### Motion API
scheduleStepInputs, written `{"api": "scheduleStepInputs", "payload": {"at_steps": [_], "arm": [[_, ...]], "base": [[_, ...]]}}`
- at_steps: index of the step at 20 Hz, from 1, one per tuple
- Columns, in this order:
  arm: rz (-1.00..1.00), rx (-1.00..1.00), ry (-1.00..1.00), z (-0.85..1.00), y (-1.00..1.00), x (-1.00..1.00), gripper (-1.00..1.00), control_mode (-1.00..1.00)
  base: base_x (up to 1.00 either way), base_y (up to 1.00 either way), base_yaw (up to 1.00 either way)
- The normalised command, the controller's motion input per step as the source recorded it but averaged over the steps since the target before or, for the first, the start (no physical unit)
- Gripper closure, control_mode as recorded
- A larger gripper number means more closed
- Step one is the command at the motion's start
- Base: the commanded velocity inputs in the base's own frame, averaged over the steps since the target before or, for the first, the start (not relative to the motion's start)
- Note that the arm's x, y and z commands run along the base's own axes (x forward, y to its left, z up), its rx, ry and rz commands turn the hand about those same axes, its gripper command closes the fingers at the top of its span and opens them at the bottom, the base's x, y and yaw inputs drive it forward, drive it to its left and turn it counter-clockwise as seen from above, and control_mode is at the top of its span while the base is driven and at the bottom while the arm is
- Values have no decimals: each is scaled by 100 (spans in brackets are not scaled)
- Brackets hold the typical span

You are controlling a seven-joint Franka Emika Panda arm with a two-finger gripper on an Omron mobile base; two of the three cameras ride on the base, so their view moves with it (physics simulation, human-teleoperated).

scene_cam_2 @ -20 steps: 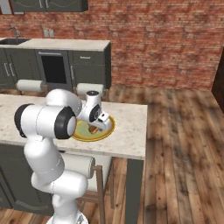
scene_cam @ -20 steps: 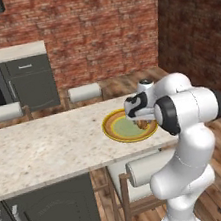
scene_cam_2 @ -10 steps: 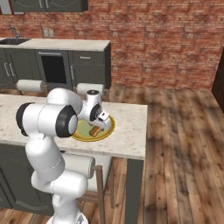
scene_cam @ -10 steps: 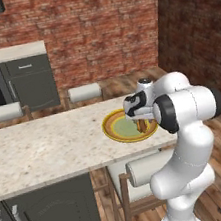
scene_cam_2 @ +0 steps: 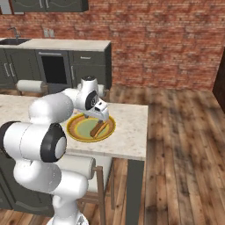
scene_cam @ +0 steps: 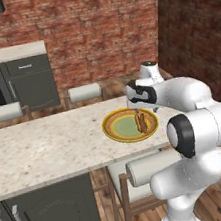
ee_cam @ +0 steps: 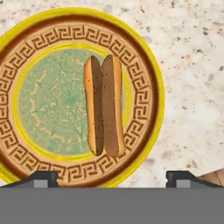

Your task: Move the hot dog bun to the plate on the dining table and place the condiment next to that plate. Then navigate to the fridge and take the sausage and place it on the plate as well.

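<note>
On plate (ee_cam: 144, 57): hot dog bun (ee_cam: 104, 106) | gripper (ee_cam: 112, 177) released above | plate near dining table (scene_cam_2: 132, 132) end

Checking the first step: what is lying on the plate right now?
The hot dog bun lies on the plate, toward one side of its green centre. Nothing else is on it; the patch under the bun is hidden.

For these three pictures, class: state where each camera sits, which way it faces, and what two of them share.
Left base view: behind the arm's left, looking forward and down at the dining table; the arm rises lower right.
Right base view: behind its right; the arm rises lower left.
Hand view: looks straight down past the open pincer.
All share the plate holding the hot dog bun.
</note>
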Motion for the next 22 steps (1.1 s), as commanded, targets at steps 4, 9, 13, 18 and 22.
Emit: {"api": "scheduleStepInputs", "payload": {"at_steps": [4, 9, 13, 18, 22], "arm": [[4, 0, 1, 100, 22, -76, -100, -100], [7, 0, 8, 100, 28, -76, -100, -100], [5, 0, 2, 95, 30, -94, -100, -100], [2, -5, -7, 50, 24, -89, -100, -100], [0, -3, -5, 4, 7, -21, -100, 100]], "base": [[0, 0, 0], [0, 0, 0], [0, 0, 0], [0, 0, 0], [-69, 19, 0]]}}
